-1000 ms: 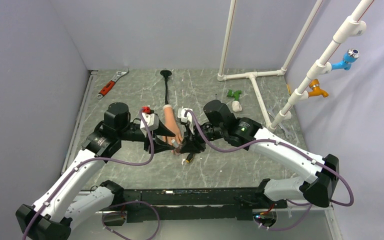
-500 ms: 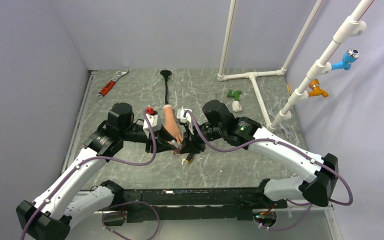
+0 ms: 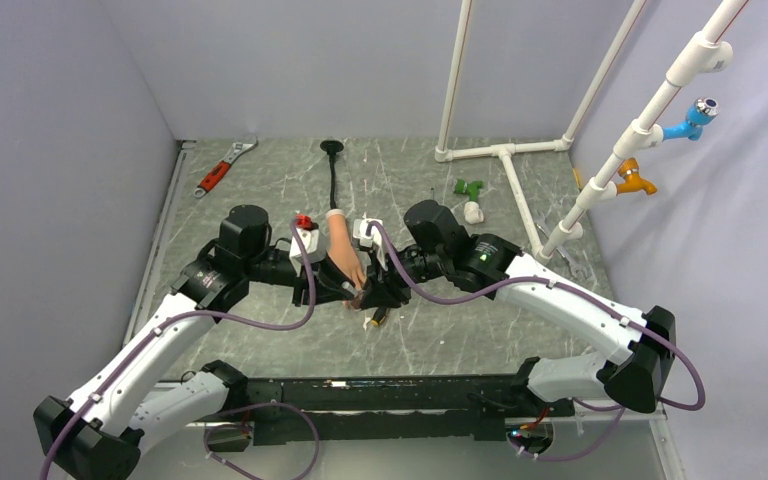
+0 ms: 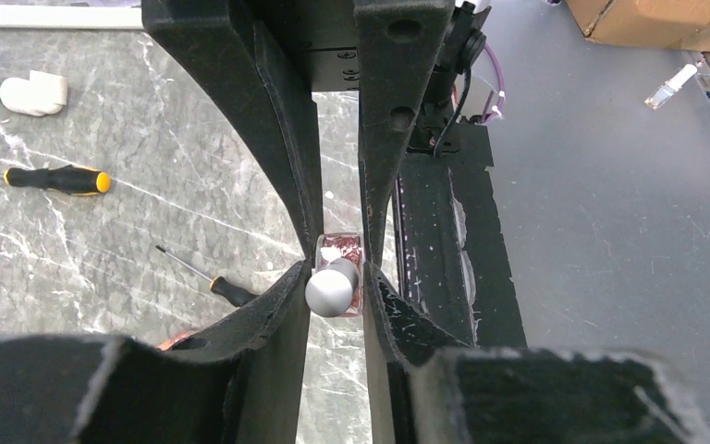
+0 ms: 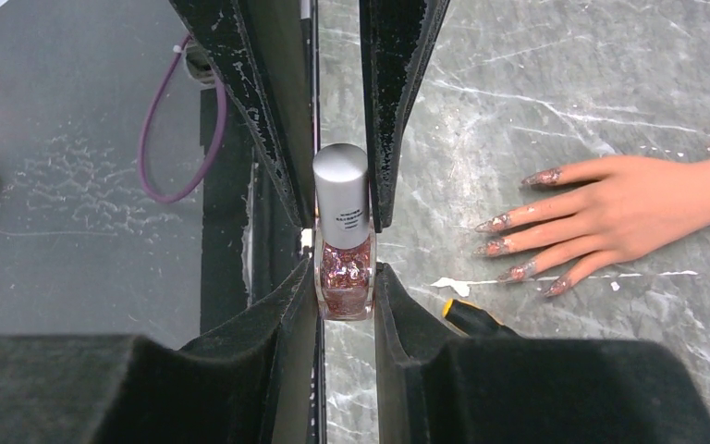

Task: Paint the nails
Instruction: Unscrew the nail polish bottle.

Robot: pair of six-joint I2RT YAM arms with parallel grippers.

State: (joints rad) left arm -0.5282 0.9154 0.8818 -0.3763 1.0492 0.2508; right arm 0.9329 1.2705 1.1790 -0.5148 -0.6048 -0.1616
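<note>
The peach mannequin hand point(image 3: 342, 255) lies palm down on the table, its black stalk point(image 3: 333, 185) running to the back. In the right wrist view its nails point(image 5: 497, 224) carry glittery reddish polish. My right gripper point(image 5: 344, 268) is shut on the glass body of a pink-glitter polish bottle point(image 5: 343, 273) beside the fingertips. My left gripper point(image 4: 337, 268) faces it from the other side, its fingers point(image 5: 277, 139) closing on the bottle's silver cap point(image 4: 331, 289). In the top view both grippers, left point(image 3: 340, 292) and right point(image 3: 368, 296), meet just in front of the hand and partly hide the bottle.
A yellow-and-black screwdriver point(image 3: 376, 319) lies just in front of the grippers. A red-handled wrench point(image 3: 222, 168) lies at the back left. A white pipe frame point(image 3: 505, 160), a green part point(image 3: 470, 187) and a white fitting point(image 3: 473, 212) are at the back right.
My left gripper has been closing its fingers around the bottle cap. My right gripper has stayed in place with the bottle.
</note>
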